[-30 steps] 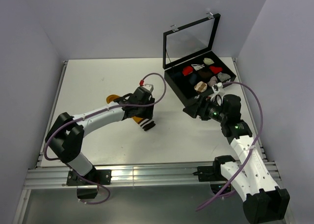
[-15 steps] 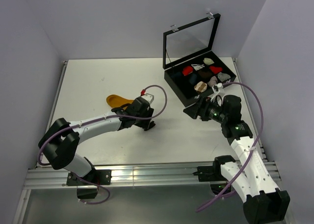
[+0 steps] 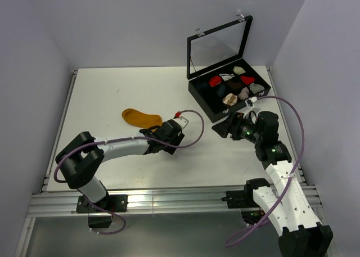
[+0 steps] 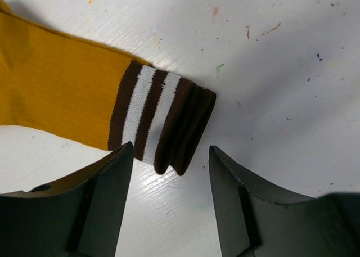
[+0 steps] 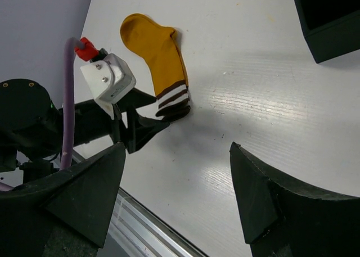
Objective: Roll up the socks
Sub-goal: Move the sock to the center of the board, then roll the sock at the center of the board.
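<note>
Left wrist view: the mustard sock (image 4: 62, 99) lies flat on the table (image 3: 112, 88). Its striped cuff (image 4: 163, 119) is perhaps folded over once, so rolling has barely begun, and I see a second sock under the first. The left gripper (image 4: 170, 156) sits with jaws apart beside the cuff, holding nothing. The right gripper (image 5: 177, 150) hangs wide and empty. A second ago the left arm was higher; it has come down.
</note>
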Tool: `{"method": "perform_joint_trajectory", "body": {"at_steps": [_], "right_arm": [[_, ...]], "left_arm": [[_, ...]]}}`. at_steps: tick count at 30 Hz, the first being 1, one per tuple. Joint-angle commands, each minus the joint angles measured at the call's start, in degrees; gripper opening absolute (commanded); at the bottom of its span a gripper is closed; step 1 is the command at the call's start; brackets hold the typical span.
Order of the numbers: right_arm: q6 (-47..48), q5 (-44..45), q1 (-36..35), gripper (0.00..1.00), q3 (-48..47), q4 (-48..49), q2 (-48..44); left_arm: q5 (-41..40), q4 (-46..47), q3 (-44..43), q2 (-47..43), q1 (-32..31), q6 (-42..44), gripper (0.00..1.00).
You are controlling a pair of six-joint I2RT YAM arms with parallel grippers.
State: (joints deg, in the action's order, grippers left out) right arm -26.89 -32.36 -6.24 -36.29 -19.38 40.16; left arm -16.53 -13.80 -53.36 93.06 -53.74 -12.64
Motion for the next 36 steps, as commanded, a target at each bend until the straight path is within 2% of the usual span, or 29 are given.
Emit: {"method": "perform_joint_trajectory", "body": {"at_steps": [1, 25, 30, 35, 36], "right_arm": [[0.97, 0.81, -0.44, 0.82, 0.17, 0.04, -0.88], [0.97, 0.63, -0.44, 0.81, -0.53, 1.89, 3.34], [1.58, 0.72, -0.44, 0.81, -1.23, 1.45, 3.96], [0.97, 0.55, -0.44, 0.81, -0.97, 2.24, 4.40], [0.79, 0.02, -0.44, 0.81, -0.62, 2.85, 4.31]], "left_arm": [[-1.66, 2.29, -1.21, 0.46, -0.93, 3.24, 0.61], [-2.54, -0.17, -2.36, 5.56, -2.43, 4.91, 0.49], [-1.22, -0.87, -3.24, 6.70, -2.51, 4.30, 0.37], [4.91, -0.87, -5.34, 6.79, -2.43, 2.19, 0.24], [5.98, -1.14, -7.26, 7.22, -2.43, 1.66, 0.16]]}}
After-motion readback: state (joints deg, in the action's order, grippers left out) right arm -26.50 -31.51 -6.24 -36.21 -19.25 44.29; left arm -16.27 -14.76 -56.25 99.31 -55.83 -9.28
